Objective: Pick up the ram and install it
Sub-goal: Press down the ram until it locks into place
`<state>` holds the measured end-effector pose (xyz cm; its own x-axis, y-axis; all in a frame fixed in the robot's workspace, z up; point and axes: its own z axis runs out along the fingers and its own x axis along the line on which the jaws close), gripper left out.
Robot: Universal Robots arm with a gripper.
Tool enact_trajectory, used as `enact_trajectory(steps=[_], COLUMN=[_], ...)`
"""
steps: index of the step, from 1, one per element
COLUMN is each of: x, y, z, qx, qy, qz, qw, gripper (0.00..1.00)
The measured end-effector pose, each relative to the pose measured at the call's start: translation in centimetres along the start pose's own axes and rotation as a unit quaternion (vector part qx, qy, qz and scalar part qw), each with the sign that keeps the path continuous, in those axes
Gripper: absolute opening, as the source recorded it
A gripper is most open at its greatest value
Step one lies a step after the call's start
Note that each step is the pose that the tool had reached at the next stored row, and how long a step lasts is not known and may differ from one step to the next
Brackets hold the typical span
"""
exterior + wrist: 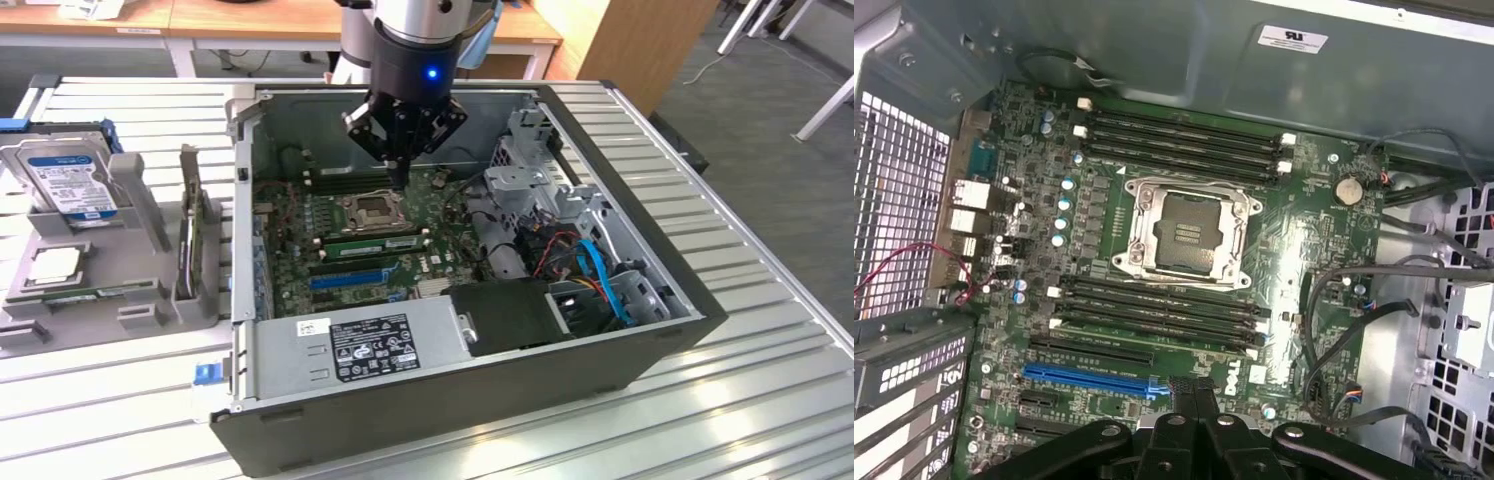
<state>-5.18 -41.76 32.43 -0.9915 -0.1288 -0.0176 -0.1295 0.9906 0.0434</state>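
Ribbed metal table (747, 400) carries an open PC case (467, 400) with its motherboard (1304, 230) exposed, and a grey rack (127, 200) at the exterior view's left. End effector (398, 172) hangs inside the case above the far slots (1184, 135); whether it is clenched or grasping anything I cannot tell. Ram (190, 245) appears to be the thin stick lying low in the rack beside the CPU, though I can't be sure. Seating it well likely calls for lining it up parallel with a slot and pressing evenly
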Motion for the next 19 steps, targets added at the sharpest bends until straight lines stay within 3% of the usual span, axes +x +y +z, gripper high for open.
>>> enact_trajectory(steps=[14, 15, 19], x=[0.00, 0.00, 0.00], y=[0.00, 0.00, 0.00], z=[0.00, 0.00, 0.00], qx=[0.0005, 0.0005, 0.0002], qy=[0.0000, 0.0018, 0.0041], qz=[0.040, 0.055, 0.057], qw=[0.9992, 0.9985, 0.9984], gripper=[0.10, 0.10, 0.10])
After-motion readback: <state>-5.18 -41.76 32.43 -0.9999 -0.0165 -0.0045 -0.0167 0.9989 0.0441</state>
